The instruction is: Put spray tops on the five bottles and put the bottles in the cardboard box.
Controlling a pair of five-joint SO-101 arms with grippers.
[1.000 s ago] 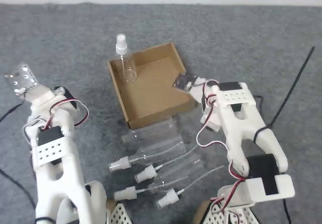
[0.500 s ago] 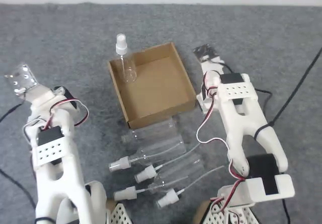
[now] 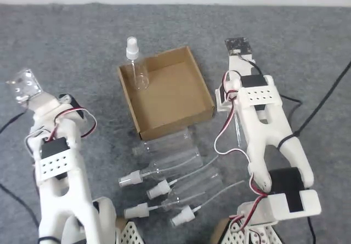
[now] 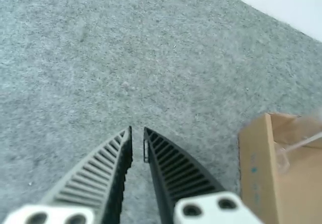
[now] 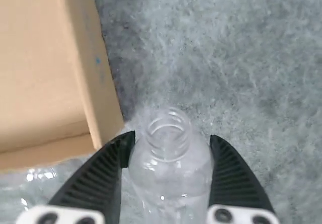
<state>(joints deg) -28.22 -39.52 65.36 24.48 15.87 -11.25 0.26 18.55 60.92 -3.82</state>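
Right tool point(image 5: 172, 137) is seen clamped on an uncapped bottle point(image 5: 171, 159), whose shoulder is gripped between the two black fingers point(image 5: 100, 173), just beside a corner of the cardboard box point(image 5: 50, 58). In the high view the right arm point(image 3: 258, 107) is stretched along the right side of the box.

Inside the box a capped bottle point(image 3: 140, 75) is stood upright in the far left corner, with its white spray top point(image 3: 132, 46) raised above the rim. On the grey surface point(image 3: 82, 35) in front of the box, other clear bottles point(image 3: 170, 159) are laid on their sides in a loose cluster. White loose spray tops point(image 3: 159, 188) — thin dip tubes attached — are scattered among them and just in front. How many of these are already fitted cannot be told.

Left tool point(image 4: 137, 130) is held over bare surface with its fingers drawn together, only a sliver left between them. The left arm point(image 3: 55, 162) is placed to the left of the box, apart from it and from the cluster.
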